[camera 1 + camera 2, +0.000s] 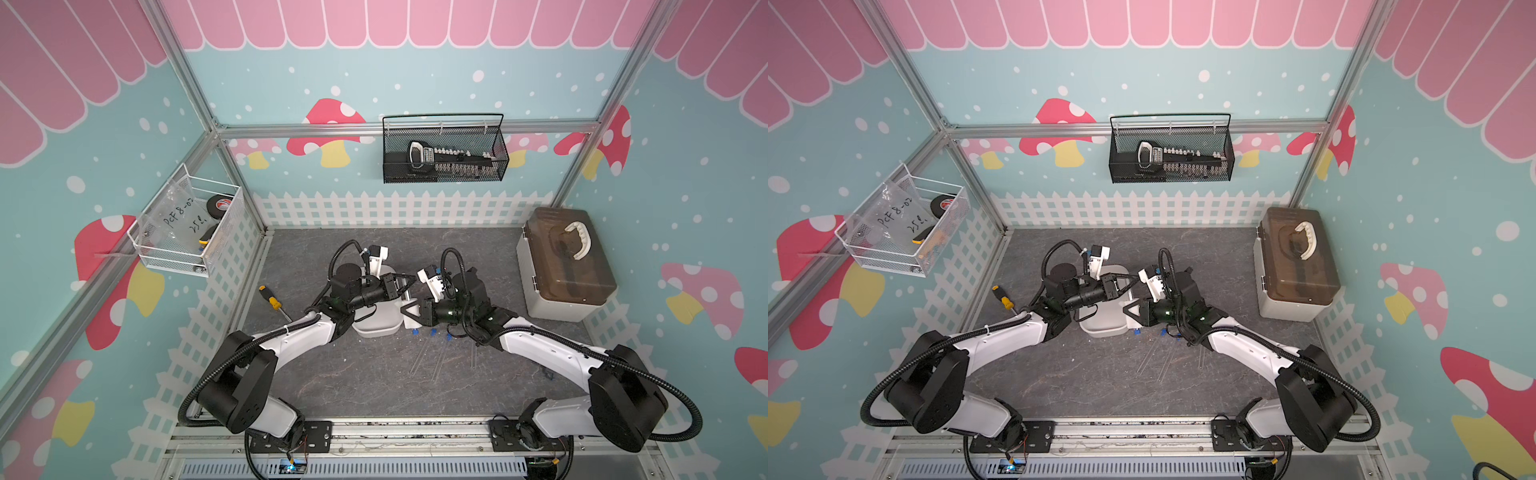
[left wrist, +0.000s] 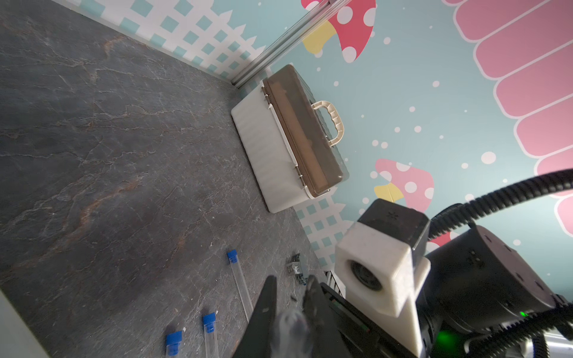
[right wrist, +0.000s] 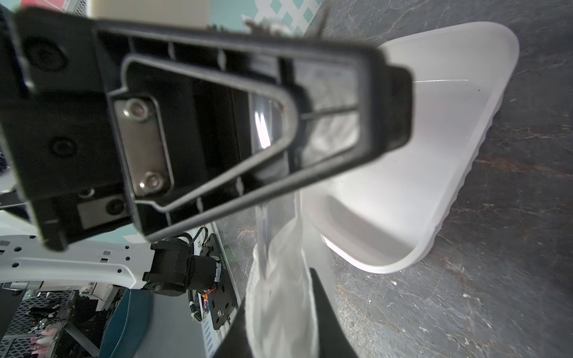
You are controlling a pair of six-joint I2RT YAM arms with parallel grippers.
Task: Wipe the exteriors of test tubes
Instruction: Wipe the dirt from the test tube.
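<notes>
My left gripper (image 1: 412,280) is shut on one clear test tube (image 3: 263,221), held in the air above the white tray (image 1: 376,330). The tube runs down into a white cloth (image 3: 282,297), and my right gripper (image 1: 403,308) is shut on that cloth, which wraps the tube's lower part. In the left wrist view the held tube shows only as a blur between the fingers (image 2: 269,297). Three other blue-capped test tubes (image 1: 434,353) lie on the grey table in front of the tray, and they also show in the left wrist view (image 2: 241,283).
A yellow-and-black screwdriver (image 1: 272,300) lies left of the tray. A white box with a brown lid (image 1: 565,270) stands at the back right. A black wire basket (image 1: 444,149) hangs on the back wall and a white one (image 1: 187,224) on the left wall.
</notes>
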